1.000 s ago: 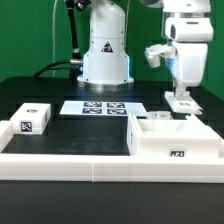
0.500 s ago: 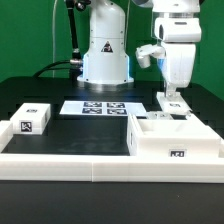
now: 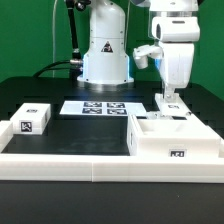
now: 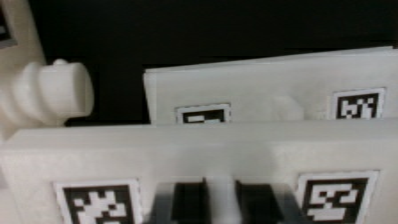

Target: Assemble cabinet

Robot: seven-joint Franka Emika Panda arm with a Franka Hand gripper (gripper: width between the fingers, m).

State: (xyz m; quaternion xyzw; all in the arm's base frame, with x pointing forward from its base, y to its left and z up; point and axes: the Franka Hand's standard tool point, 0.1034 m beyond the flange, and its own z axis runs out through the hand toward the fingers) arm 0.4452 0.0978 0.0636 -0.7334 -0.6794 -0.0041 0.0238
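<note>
The large white cabinet body (image 3: pixel 175 141) stands at the front on the exterior view's right, with a tag on its front wall. My gripper (image 3: pixel 172 96) hangs just behind it, shut on a small white tagged panel (image 3: pixel 173 105). In the wrist view the dark fingers (image 4: pixel 191 205) pinch a thin raised grip on this panel (image 4: pixel 178 150), which carries a tag on each side of my gripper (image 4: pixel 221 205). Beyond it lies another white tagged part (image 4: pixel 267 85) and a rounded white knob-like piece (image 4: pixel 54 90). One more tagged white part lies on the exterior view's left.
The marker board (image 3: pixel 98 107) lies flat in the middle in front of the arm's base (image 3: pixel 105 60). A low white border rail (image 3: pixel 90 168) runs along the front. The table is black.
My gripper moved toward the exterior view's left with the small panel in it, then stayed nearly still over the last half second.
</note>
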